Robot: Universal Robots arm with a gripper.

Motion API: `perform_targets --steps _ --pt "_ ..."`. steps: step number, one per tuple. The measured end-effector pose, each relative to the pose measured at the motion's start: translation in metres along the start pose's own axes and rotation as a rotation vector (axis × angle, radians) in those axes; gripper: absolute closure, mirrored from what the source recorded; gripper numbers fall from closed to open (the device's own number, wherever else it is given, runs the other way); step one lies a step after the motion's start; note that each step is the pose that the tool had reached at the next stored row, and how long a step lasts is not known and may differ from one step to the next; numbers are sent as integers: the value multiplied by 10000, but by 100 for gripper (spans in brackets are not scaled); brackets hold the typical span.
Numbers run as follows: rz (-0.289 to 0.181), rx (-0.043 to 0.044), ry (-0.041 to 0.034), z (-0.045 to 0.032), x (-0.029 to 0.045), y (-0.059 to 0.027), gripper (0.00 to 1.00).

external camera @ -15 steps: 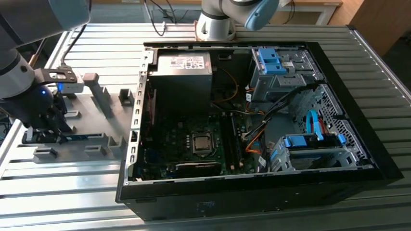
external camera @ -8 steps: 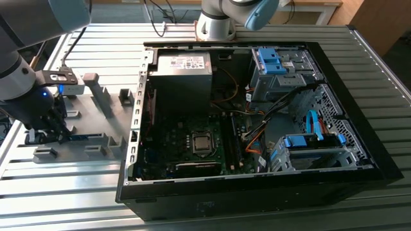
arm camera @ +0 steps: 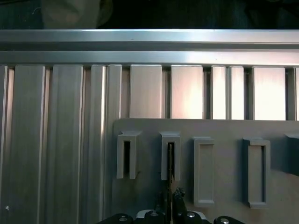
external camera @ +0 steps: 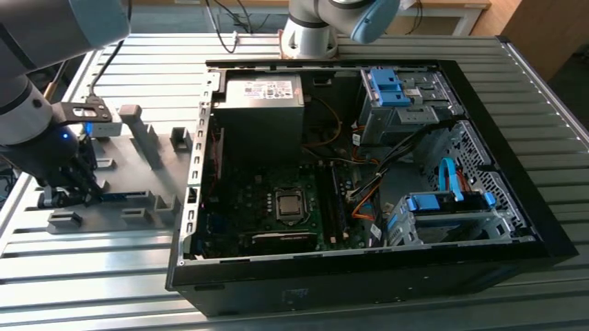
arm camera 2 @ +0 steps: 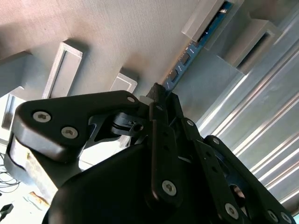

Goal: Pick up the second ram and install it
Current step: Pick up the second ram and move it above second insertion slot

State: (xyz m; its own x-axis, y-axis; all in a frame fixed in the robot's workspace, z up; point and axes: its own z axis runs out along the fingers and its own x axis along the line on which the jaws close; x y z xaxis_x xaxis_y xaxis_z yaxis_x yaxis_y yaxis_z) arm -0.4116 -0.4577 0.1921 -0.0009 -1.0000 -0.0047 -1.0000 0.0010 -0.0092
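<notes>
Second ram (arm camera 2: 186, 55) slotted in grey holder (arm camera 2: 117, 37) (end gripped between jaws)

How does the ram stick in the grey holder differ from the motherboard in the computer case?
The ram stick is narrow and blue-green; the motherboard is broad and dark green. The ram stick stands on edge in the grey holder outside the computer case; the motherboard lies flat inside it. Both are circuit boards.
</notes>
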Motion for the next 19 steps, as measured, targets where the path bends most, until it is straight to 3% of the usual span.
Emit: perform_targets --steps 4,5,9,19 --pt "0 1 0 13 0 0 79" --pt "1 -36 -1 -125 -1 -1 79" --pt "1 -36 -1 -257 -2 -2 79" --pt "1 -37 -1 -259 -1 -2 79"
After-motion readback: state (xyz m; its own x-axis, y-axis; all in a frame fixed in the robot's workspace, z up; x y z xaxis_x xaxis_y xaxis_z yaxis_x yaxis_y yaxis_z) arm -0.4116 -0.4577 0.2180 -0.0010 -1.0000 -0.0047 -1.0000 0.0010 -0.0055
